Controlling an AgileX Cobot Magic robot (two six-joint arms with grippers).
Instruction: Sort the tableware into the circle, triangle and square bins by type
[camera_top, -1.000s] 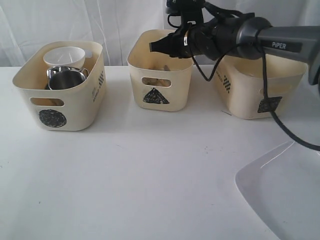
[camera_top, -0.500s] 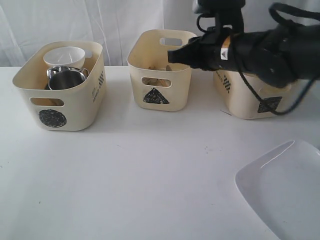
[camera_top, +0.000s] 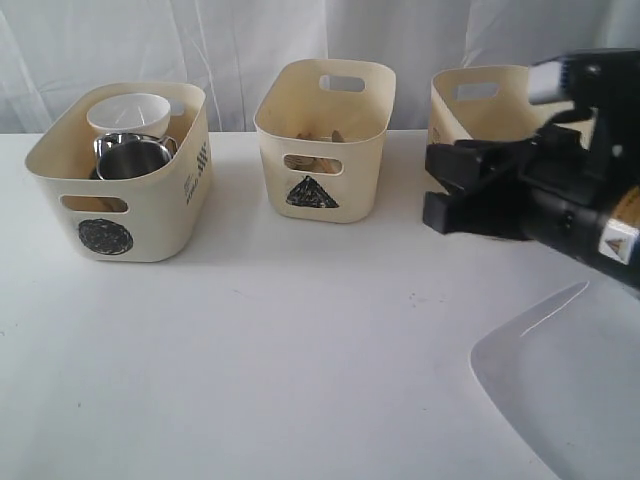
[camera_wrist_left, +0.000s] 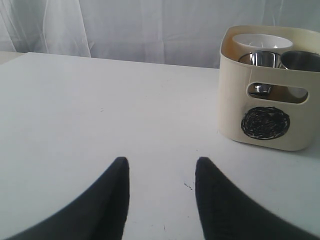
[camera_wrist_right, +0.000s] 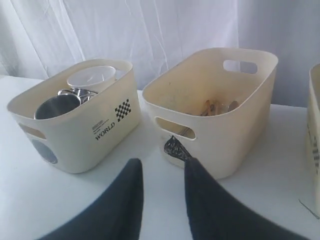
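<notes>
The circle bin (camera_top: 120, 190) stands at the left and holds a white bowl (camera_top: 128, 112) and a steel mug (camera_top: 135, 158). Wooden chopsticks and steel cutlery (camera_wrist_right: 217, 106) lie in the triangle bin (camera_top: 325, 140) at the middle. My right arm partly hides the square bin (camera_top: 480, 105). A large white square plate (camera_top: 570, 390) lies at the near right corner. The right gripper (camera_top: 432, 187) hovers open and empty in front of the square bin, pointing toward the triangle bin (camera_wrist_right: 220, 115). The left gripper (camera_wrist_left: 160, 162) is open and empty, high over bare table, well away from the circle bin (camera_wrist_left: 270, 95).
A white curtain hangs behind the bins. The table (camera_top: 280, 340) is white and bare between the bins and its near edge. The right arm's black body (camera_top: 570, 210) stands over the table's right side, above the plate.
My right arm has drawn back from above the triangle bin to the right and nearer the camera, uncovering the triangle bin's rim. Its jaws carry nothing. The bins have not moved.
</notes>
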